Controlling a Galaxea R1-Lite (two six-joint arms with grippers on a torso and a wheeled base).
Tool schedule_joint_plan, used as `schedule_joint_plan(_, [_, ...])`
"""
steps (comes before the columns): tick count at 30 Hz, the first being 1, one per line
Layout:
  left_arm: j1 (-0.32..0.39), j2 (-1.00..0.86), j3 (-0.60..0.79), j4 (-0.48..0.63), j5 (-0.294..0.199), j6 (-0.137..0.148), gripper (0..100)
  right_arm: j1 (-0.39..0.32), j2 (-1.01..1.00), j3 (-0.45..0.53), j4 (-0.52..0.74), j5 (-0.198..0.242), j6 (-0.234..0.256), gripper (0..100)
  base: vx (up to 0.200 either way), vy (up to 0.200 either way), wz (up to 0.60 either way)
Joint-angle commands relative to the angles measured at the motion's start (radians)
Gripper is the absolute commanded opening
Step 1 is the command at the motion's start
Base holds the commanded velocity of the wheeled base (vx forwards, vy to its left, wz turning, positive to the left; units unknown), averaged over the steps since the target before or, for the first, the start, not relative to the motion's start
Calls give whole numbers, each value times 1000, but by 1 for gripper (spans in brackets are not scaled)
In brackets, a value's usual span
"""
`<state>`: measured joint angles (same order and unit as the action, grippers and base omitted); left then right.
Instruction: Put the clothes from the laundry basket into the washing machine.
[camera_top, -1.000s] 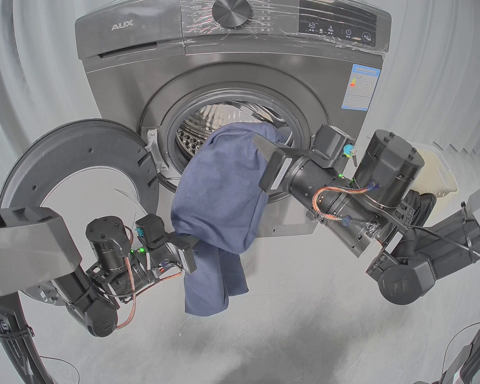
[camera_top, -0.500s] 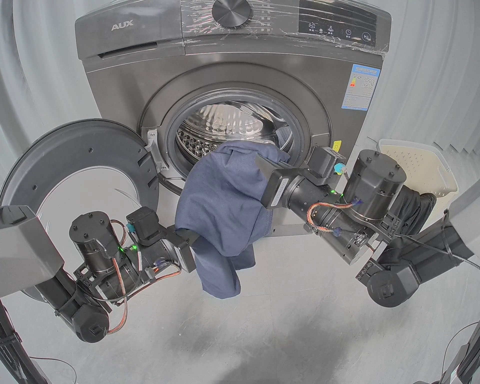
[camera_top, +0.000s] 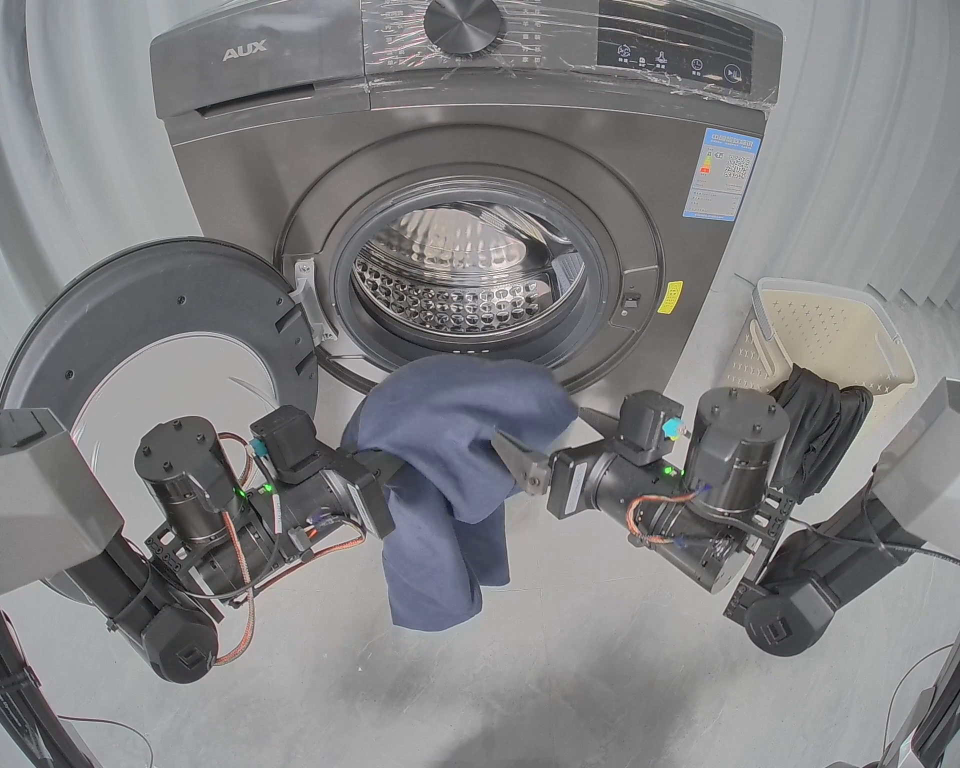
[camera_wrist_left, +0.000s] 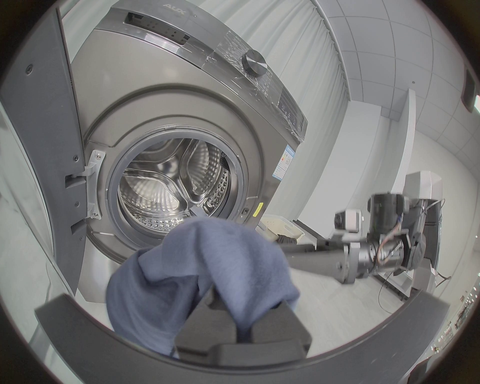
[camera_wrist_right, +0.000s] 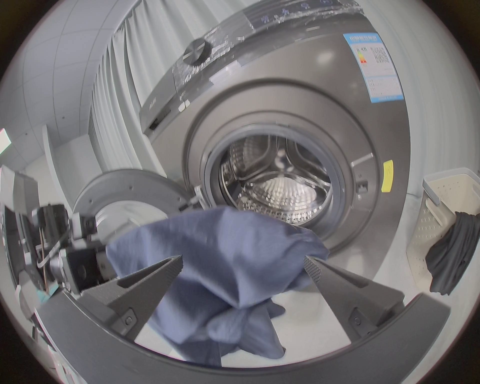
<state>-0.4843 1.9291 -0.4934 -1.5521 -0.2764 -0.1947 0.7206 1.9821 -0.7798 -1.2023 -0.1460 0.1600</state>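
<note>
Blue garment (camera_top: 455, 470) is hanging in front of the washing machine (camera_top: 250, 170), just under the drum opening (camera_top: 465, 270) at its 6 o'clock, outside the drum. Left gripper (camera_wrist_left: 243, 325) is coming in from the garment's 9 o'clock side, fingers closed tight on a fold of the cloth. The rest is draping over the gripper and dangling down toward the floor (camera_top: 620, 660); can't tell if the hem is touching it.

Right gripper (camera_wrist_right: 242, 263) is sitting at the garment's 3 o'clock side with jaws spread wide. The cloth is bulging between the two fingers but isn't being clamped. One fingertip is looking like it is brushing the fabric, hard to tell.

Machine door (camera_top: 150, 320) is standing swung fully open at 9 o'clock of the drum opening. Cream laundry basket (camera_top: 850, 320) is sitting on the floor at 3 o'clock of the machine. A black garment (camera_top: 820, 420) is hanging over the basket's near rim, well apart from both grippers.
</note>
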Motion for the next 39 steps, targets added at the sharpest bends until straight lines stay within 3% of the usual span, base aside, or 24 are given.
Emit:
schedule_joint_plan(1, [0, -12, -19, -2, 3, -20, 0, 6, 17, 66, -2, 3, -7, 100, 0, 0, 0])
schedule_joint_plan(4, [1, -12, -31, -3, 9, -32, 0, 10, 18, 82, -2, 3, -8, 100, 0, 0, 0])
schedule_joint_plan(13, [-22, -12, -30, -3, 11, -26, 0, 22, 53, 111, -5, 22, -20, 100, 0, 0, 0])
schedule_joint_plan(23, [-42, 2, -13, -2, 11, -19, 0, 48, 136, 30, -56, 25, -20, 100, 0, 0, 0])
schedule_joint_plan(27, [-53, -1, 27, -2, 5, -15, 0, 19, 149, -56, -60, 14, -20, 100, 0, 0, 0])
schedule_joint_plan(32, [-66, -1, 79, -3, -21, -9, 0, -78, 138, -179, -46, -7, -19, 100, 0, 0, 0])
schedule_joint_plan(39, [-68, -16, 105, -5, -83, 6, 0, -170, 149, -188, -43, -12, -16, 100, 0, 0, 0])
